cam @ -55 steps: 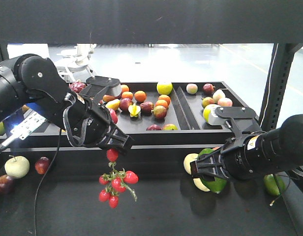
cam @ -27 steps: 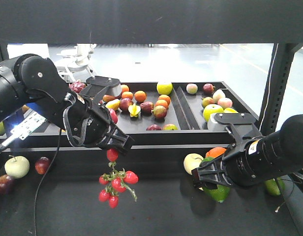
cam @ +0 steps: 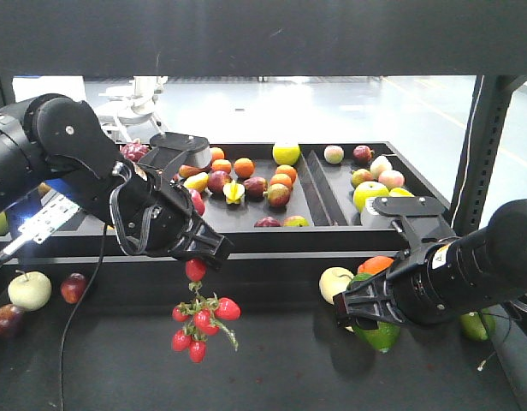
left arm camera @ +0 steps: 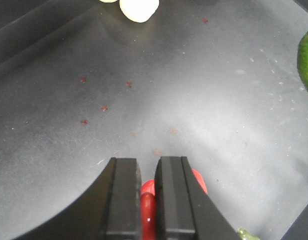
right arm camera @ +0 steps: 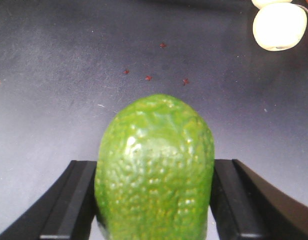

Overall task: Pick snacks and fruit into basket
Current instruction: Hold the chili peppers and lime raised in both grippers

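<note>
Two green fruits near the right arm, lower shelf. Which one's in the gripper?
The bumpy green oval fruit, clamped between the right gripper fingers. The other green fruit lies free on the shelf beyond that arm.

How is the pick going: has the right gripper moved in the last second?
No. The right gripper, gripping the green fruit, stayed in the same place.

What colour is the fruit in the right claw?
The fruit is bumpy green, clearest in right wrist view.
</note>
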{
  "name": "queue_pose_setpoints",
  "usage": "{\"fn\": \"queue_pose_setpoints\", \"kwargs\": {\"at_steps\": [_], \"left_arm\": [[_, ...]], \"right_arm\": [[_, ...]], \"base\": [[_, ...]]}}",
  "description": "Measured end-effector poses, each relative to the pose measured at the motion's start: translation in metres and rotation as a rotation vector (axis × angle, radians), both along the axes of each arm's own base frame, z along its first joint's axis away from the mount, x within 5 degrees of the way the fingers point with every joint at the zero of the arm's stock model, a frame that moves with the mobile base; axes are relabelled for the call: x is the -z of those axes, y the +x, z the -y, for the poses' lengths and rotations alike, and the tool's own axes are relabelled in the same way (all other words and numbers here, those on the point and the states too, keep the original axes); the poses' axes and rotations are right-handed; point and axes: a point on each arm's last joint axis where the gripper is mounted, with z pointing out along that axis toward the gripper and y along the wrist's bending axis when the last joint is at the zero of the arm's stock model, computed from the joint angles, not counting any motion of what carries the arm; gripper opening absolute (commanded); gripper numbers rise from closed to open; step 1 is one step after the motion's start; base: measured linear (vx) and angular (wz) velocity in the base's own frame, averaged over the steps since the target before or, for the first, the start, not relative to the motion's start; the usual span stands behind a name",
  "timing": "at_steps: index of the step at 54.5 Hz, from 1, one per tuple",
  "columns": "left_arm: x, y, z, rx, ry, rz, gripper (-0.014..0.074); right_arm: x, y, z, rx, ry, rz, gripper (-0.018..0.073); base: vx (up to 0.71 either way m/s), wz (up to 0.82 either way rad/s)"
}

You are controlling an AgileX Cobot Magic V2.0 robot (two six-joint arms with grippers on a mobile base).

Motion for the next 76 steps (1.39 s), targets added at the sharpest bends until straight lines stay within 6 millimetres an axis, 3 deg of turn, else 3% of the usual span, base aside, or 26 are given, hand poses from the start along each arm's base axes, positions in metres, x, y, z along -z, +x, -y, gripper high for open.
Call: {"fn": "queue_pose_setpoints", "kwargs": {"at_steps": [76], "left_arm": [[0.0000,-0.0001,0.0000,0.000,0.000,-0.001,-0.0006]], "right_arm": [[0.0000,0.0000,0.0000,0.001,0.000,0.000,-0.0008]], "base": [[-0.01,-0.01]]}}
